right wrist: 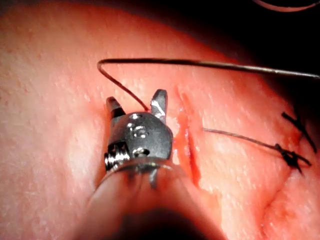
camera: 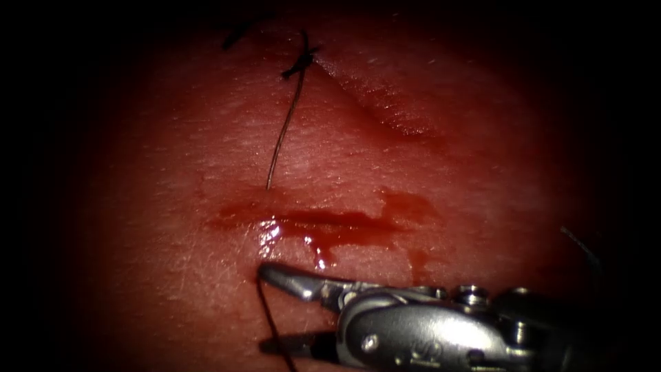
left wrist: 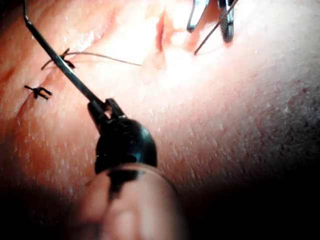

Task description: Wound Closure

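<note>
The tissue (camera: pixel 172 207) has an open cut (camera: pixel 323 222) wet with red fluid. My right tool (camera: pixel 265 308) lies just in front of the cut with its jaws open. Dark thread (camera: pixel 270 324) runs between the jaws, and they grip nothing. The right wrist view shows the same open jaws (right wrist: pixel 136 99) beside the cut (right wrist: pixel 184 135), with the thread (right wrist: pixel 200 62) curling out from between them and running off straight. In the left wrist view my left tool (left wrist: pixel 102 106) is shut on a taut strand of thread (left wrist: pixel 50 50). I cannot tell where the needle is.
A tied stitch knot (camera: pixel 299 65) sits behind the cut, its long tail (camera: pixel 282 131) lying toward the cut. A second knot (camera: pixel 237 31) lies farther back. A closed stretch of the wound (camera: pixel 392 114) runs back right. A loose thread loop (camera: pixel 582 248) lies at right.
</note>
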